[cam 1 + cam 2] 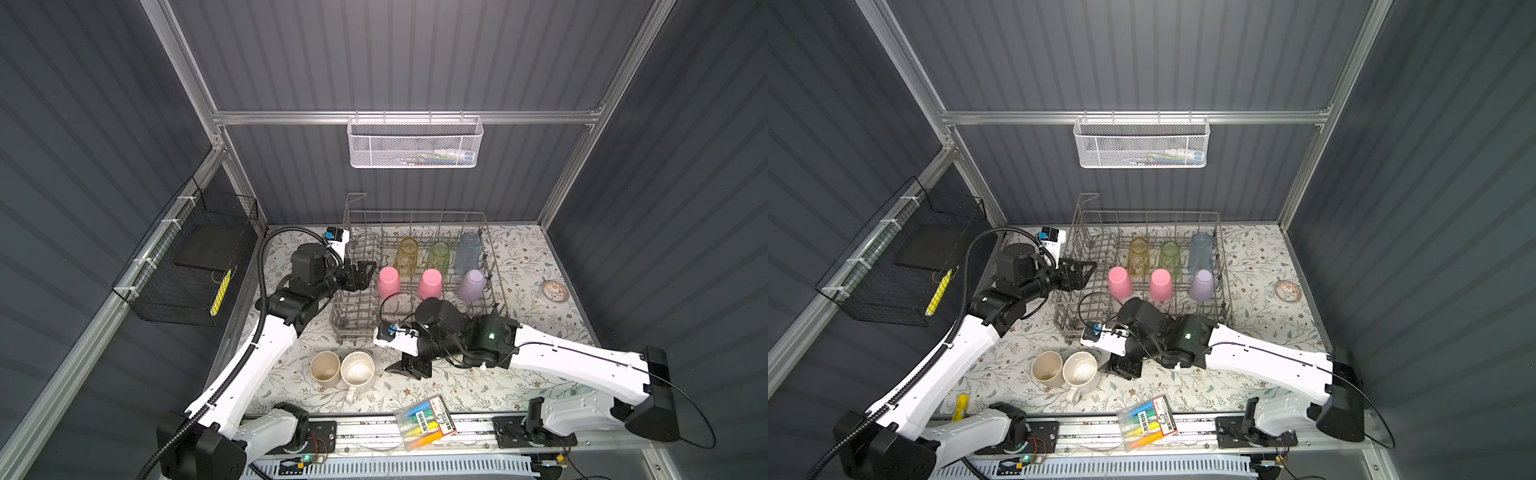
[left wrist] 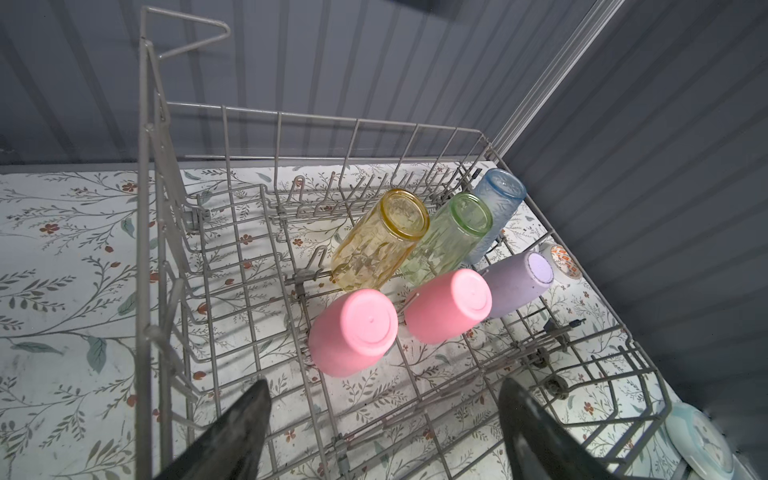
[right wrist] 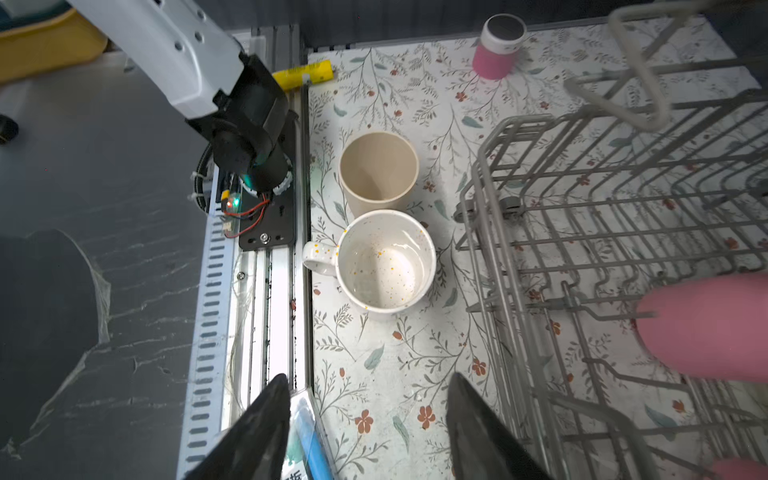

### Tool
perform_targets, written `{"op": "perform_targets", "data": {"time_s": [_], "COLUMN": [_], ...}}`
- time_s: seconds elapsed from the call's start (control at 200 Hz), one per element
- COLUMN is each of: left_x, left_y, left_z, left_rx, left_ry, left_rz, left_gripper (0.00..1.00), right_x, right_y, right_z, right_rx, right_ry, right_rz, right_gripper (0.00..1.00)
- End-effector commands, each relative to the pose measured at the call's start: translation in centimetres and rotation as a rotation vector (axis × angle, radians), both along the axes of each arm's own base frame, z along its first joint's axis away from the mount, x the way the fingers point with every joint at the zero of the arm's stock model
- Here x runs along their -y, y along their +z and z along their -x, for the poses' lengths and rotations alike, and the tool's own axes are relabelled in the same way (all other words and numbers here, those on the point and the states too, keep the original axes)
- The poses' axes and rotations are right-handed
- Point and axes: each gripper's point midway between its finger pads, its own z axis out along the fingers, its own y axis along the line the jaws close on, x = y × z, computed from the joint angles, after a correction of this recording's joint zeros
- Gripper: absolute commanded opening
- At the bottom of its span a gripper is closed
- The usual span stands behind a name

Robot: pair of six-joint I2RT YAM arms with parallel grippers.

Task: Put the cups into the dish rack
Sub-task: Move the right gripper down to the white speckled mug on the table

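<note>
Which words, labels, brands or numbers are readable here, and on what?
No text is legible.
Marker pack: label print, too blurred to read.
Yellow marker in black wire basket: dark marks, too small.
Items in white mesh basket: labels too blurred.
Round disc beside dish rack: orange pattern, no readable letters.

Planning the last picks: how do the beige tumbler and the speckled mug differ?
The beige tumbler is plain, matte and handleless; the speckled mug is glossy and flecked, with a handle. The mug's mouth looks wider than the tumbler's. Both stand upright, mouths up, side by side outside the dish rack.
</note>
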Motion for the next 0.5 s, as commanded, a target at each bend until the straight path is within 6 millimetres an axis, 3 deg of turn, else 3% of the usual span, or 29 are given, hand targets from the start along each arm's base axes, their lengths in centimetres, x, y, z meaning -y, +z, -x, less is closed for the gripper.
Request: {"op": "perform_targets", "data": {"time_s": [0.0,0.315,0.335,0.495], "left_x": [-0.3,-1.5,-1.5,-1.3], "left_y": [1.3,1.1,1.2,1.2], "left_z": [0.2,-0.5,-0.5,0.0], "left_rx": [0.023,0.016,0.020,0.024], "left_ry": [-0.006,0.016,0.016,-0.007], "left_rz": [0.065,0.105,0.107,0.131], "left_gripper": [0.85,0.85,0.85,0.85], "right_x": [-0.5,-3.2,-3.6,-4.7], "right_y": [-0.8,-4.7,-4.9,-6.6], "right_z": [0.1,0.7,1.9,2.8], "right_rx": [0.099,0.201,0.207,0.244], "right_ry": [0.045,0.144,0.177,0.224], "right_rz": [0.062,0.168,0.173,0.238], "right_gripper": [0.60,0.59,0.58,0.56]}}
